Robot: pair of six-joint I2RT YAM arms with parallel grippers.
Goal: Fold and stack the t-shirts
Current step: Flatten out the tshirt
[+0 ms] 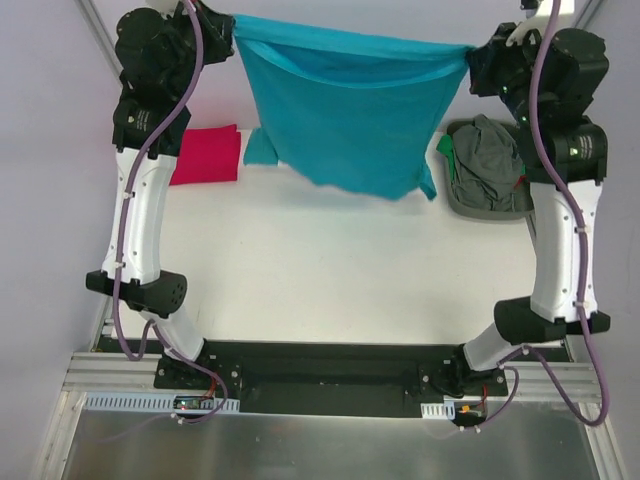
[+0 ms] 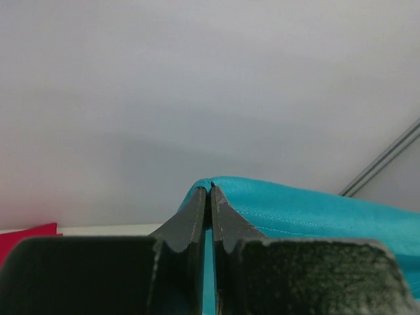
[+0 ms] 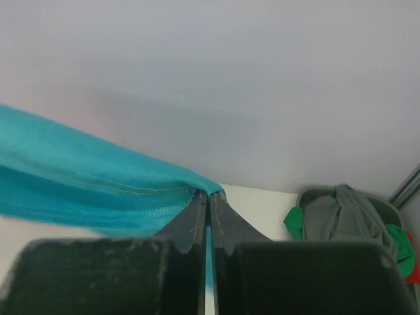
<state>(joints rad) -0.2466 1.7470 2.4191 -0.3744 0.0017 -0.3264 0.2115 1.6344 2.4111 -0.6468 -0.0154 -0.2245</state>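
Observation:
The teal t-shirt [image 1: 345,105] hangs stretched in the air between both grippers at the far side of the table, its lower edge drooping over the white tabletop. My left gripper [image 1: 228,30] is shut on its left top corner; in the left wrist view [image 2: 210,189] the teal cloth [image 2: 315,210] runs off to the right. My right gripper [image 1: 474,55] is shut on the right top corner; in the right wrist view [image 3: 209,195] the cloth [image 3: 79,177] runs off to the left. The red t-shirt [image 1: 207,155] lies folded at the far left of the table.
A grey bin [image 1: 488,170] at the far right holds grey, green and red garments; it also shows in the right wrist view [image 3: 348,216]. The white tabletop [image 1: 340,270] spreads below the hanging shirt. A white wall stands behind.

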